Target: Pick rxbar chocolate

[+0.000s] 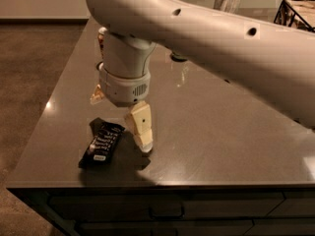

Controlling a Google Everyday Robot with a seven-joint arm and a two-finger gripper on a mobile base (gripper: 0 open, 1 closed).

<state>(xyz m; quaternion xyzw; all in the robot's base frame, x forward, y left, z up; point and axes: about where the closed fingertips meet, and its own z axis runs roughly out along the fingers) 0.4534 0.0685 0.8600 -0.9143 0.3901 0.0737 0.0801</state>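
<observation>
We see the tool (119,123) hanging low over the bench (221,132), released, with its two tan fingers (140,127) spread well apart. The rxbar chocolate (102,144) lies flat on the bench just beside the nearer finger's tip, in the tool's shadow, near the bench's front edge.

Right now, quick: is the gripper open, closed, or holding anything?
Gripper: jaws open, holding nothing, low beside the rxbar chocolate, which lies on the table.
</observation>
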